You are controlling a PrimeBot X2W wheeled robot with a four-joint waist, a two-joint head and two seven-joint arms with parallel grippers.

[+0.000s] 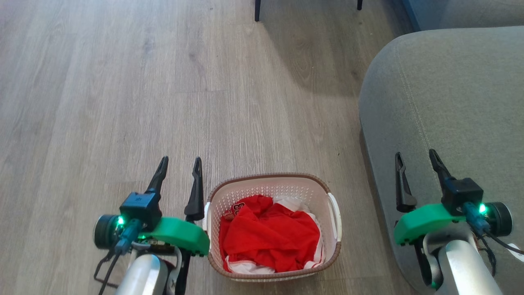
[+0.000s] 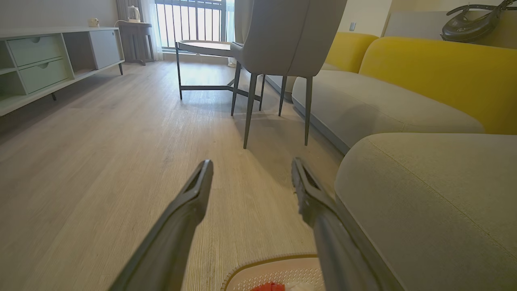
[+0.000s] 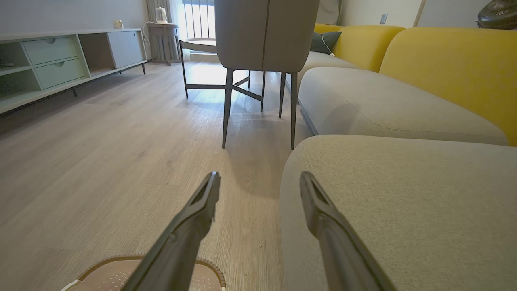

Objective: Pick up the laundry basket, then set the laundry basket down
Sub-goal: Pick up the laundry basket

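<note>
The laundry basket (image 1: 273,189), pinkish-beige perforated plastic with a brown rim, stands on the wood floor at the lower middle of the head view, holding red and white clothes (image 1: 268,235). My left gripper (image 1: 181,162) hangs open just left of the basket, its inner finger close to the left handle. My right gripper (image 1: 415,157) is open over the grey sofa seat, well to the right of the basket. A slice of the basket's far rim (image 2: 268,262) shows low in the left wrist view, and the laundry basket (image 3: 204,268) also lies under the fingers in the right wrist view.
A grey sofa seat (image 1: 450,106) borders the basket's right side. A grey chair (image 2: 282,40) on thin dark legs stands ahead, with a small table (image 2: 202,46) behind it. A low cabinet (image 2: 48,60) lines the left wall. The sofa has yellow backrests (image 3: 448,64).
</note>
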